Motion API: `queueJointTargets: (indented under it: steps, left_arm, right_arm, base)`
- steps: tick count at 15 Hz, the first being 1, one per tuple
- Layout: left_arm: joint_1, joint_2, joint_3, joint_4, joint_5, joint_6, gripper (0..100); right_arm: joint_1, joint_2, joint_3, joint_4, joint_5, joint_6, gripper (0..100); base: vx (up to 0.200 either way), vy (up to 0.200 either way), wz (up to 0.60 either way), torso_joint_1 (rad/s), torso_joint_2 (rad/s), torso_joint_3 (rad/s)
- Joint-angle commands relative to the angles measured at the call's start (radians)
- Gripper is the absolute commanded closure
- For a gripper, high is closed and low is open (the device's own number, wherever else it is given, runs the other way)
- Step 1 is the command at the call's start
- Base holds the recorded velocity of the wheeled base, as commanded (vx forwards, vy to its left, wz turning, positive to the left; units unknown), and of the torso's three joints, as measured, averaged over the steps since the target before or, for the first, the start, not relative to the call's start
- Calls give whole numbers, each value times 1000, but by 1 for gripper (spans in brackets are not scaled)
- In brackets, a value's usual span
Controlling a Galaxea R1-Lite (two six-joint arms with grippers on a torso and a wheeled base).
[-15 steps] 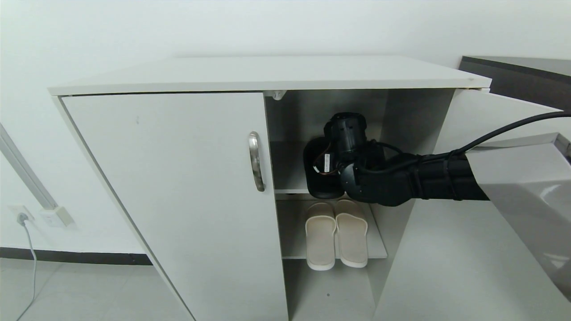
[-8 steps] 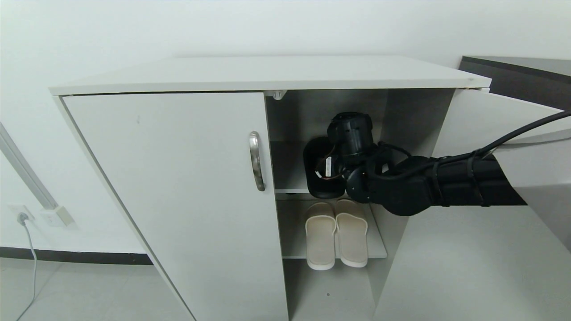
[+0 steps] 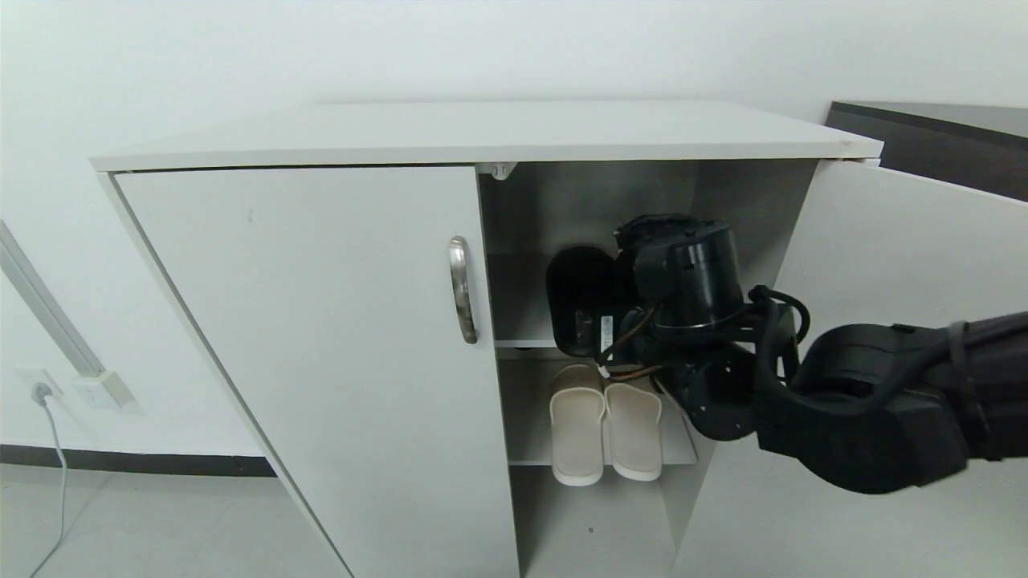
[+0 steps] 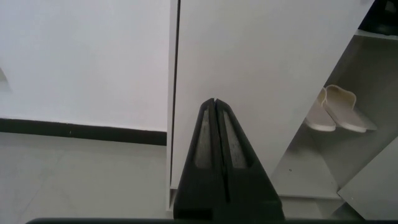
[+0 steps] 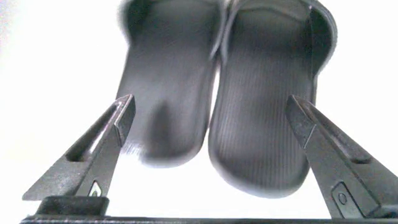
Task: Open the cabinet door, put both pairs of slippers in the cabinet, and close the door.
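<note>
Now, you are looking at two pairs, four slippers in all, both lying inside the cabinet [image 3: 482, 132]: the black slippers [image 3: 580, 293] are sitting side by side on the upper shelf [image 3: 518, 313], and the beige slippers [image 3: 606, 421] are sitting likewise on the lower shelf [image 3: 526, 421]. Your right gripper [image 5: 209, 99] is hanging just in front of the black pair with jaws spread wide, gripping nothing. Your left gripper [image 4: 214, 109] is waiting outside, facing the closed left door [image 3: 305, 337], jaws pressed together on nothing. Judging by looks, the slippers are light, soft foam, bending easily, with ribbed footbeds that are not looking slippery. If you are shifting a pair, pinching both inner edges together at mid-length is looking best. You are counting two doors, with only the right door [image 3: 899, 257] standing open. It is probably swinging lightly on its hinges, so pushing on its free edge is likely serving you best
</note>
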Motion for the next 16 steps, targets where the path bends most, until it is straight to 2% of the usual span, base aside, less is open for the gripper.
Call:
queueJointTargets:
  steps: [1, 3, 4, 16]
  left_arm:
    - [0, 1, 0, 0, 0, 0, 100]
    - [0, 1, 0, 0, 0, 0, 100]
    - [0, 1, 0, 0, 0, 0, 100]
    - [0, 1, 0, 0, 0, -1, 100]
  right_arm:
    - [47, -115, 131, -69, 54, -3, 0]
    - [51, -123, 191, -132, 72, -4, 0]
    - [51, -112, 214, -166, 72, -12, 100]
    - [85, -54, 222, -167, 68, -12, 100]
  base:
    - [0, 0, 0, 0, 0, 0]
    - [0, 0, 0, 0, 0, 0]
    - [0, 0, 0, 0, 0, 0]
    - [0, 0, 0, 0, 0, 0]
